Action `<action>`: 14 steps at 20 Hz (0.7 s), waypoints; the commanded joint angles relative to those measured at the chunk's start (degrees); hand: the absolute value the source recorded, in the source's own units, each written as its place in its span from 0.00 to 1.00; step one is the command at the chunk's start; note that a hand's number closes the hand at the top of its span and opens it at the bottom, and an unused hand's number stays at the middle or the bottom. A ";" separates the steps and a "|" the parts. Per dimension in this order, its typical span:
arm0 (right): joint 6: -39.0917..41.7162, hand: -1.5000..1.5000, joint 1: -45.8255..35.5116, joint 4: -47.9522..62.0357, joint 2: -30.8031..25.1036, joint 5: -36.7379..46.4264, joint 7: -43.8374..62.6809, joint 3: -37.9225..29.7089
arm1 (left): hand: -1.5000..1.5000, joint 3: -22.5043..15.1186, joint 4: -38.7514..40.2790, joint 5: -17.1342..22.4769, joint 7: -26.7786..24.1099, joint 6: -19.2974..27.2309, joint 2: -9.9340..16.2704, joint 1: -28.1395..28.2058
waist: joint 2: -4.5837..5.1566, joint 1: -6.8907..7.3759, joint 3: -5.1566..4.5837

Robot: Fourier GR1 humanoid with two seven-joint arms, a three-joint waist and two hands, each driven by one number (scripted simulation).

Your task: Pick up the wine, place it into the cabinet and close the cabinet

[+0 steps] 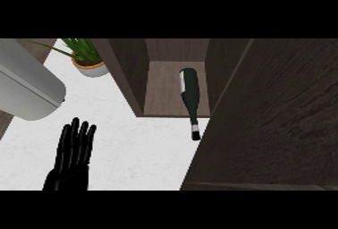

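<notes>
Lying in the cabinet, neck overhanging: bottle, likely heavy, slick, fragile, best gripped mid-body; left hand fingers straight, open.

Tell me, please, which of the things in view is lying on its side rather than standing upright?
The wine bottle: it lies on the cabinet floor, its neck sticking out over the front edge. The potted plant beside the cabinet stands upright.

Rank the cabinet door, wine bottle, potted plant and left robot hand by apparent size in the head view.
1. Cabinet door, largest by far, though it swings near the camera.
2. Wine bottle and left robot hand: similar apparent length, so unranked; the hand is cut off at the view's edge.
3. Potted plant, smallest.
</notes>
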 commanded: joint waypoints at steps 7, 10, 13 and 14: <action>-5.62 1.00 -11.88 0.12 12.24 2.82 13.00 14.35 | 0.00 9.26 -4.55 7.03 -2.97 -8.72 7.22 9.16 | 0.02 1.12 -0.21; -10.02 1.00 -15.28 1.65 13.33 5.05 13.57 16.85 | 0.00 13.35 -5.68 9.87 -3.15 -11.09 9.34 11.31 | -0.19 1.05 -0.21; -14.56 1.00 -20.94 5.41 13.38 3.15 12.84 15.55 | 0.00 14.56 -7.37 11.22 -2.64 -13.57 11.33 13.55 | -0.02 2.22 -0.25; -17.06 1.00 -23.84 9.09 13.42 3.04 11.54 15.38 | 0.00 16.21 -6.72 12.35 -2.70 -14.29 11.27 12.17 | 0.20 2.46 -0.30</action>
